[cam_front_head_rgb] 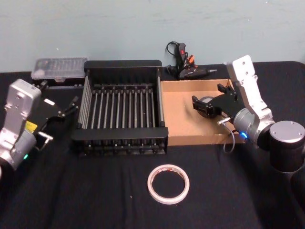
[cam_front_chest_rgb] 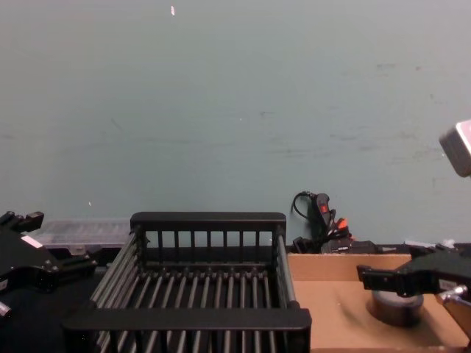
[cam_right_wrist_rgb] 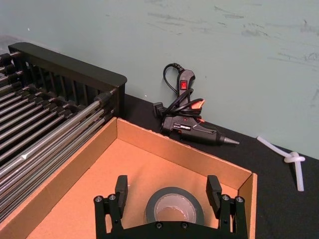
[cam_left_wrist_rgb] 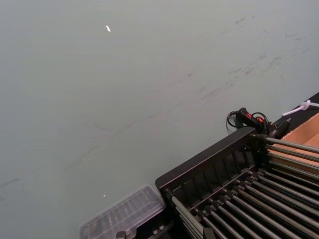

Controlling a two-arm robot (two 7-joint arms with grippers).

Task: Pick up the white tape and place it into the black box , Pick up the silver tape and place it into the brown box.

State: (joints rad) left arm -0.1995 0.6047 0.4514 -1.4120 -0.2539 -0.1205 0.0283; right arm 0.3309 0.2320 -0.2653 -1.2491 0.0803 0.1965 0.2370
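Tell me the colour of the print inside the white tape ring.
Red, on the inner core of the white tape; the head view shows it best.

White tape (cam_front_head_rgb: 168,184): a wide, thin white ring with red print on its inner core, lying flat on the black tabletop (cam_front_head_rgb: 95,191) in front of both boxes, apart from them.

Black box (cam_front_head_rgb: 121,109): a slatted plastic crate with thick solid rims, upright, nothing inside.

Brown box (cam_front_head_rgb: 183,114): a shallow, open cardboard tray with low walls, touching the black box on its right side.

Silver tape (cam_right_wrist_rgb: 174,205): a small, thick, dark grey roll lying flat on the brown box floor, toward its right end.
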